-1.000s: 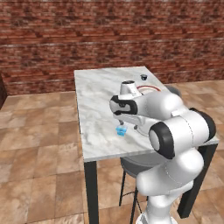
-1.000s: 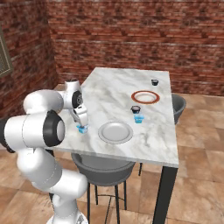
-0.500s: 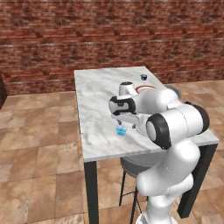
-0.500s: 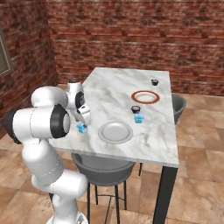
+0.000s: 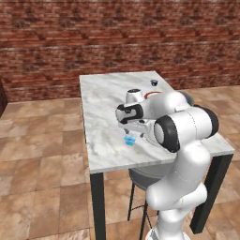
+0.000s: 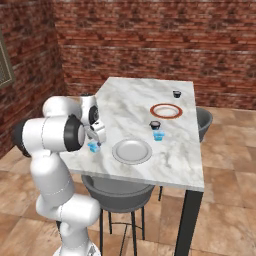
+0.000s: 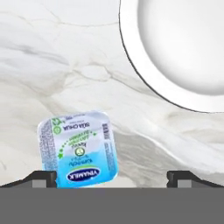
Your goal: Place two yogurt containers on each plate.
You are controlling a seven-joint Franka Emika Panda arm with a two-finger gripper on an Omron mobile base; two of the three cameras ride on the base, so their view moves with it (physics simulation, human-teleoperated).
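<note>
Yogurt containers: four are standing on the marble table (image 6: 175, 150); two light blue, two dark with pale tops
Near blue cup (image 7: 78, 148): sitting flat on the table below the hand, foil lid facing up; in the hand view it is lying off toward one fingertip rather than centred, its long axis running up the picture with a slight tilt; also showing in the base views (image 5: 129, 140) (image 6: 93, 146), apart from the grey plate
Second blue cup (image 6: 158, 135): standing upright between the two plates, just in front of a dark cup
Dark cup by it (image 6: 155, 125): sitting upright, just beside the second blue cup, whether touching I cannot tell
Far dark cup (image 6: 176, 93): standing beyond the red-rimmed plate, near the table's far edge; seen too in the left base view (image 5: 153, 83)
Plates: two, neither carrying a cup; grey plate (image 6: 132, 151) lying near the front edge, its rim showing in the hand view (image 7: 131, 52); red-rimmed plate (image 6: 166, 110) lying farther back
Gripper (image 7: 111, 177): hanging just above the near blue cup with jaws spread fully wide; gripping nothing; whether a fingertip (image 7: 41, 178) is touching the cup's edge I cannot tell
Arm: reaching down over the table's near left part
</note>
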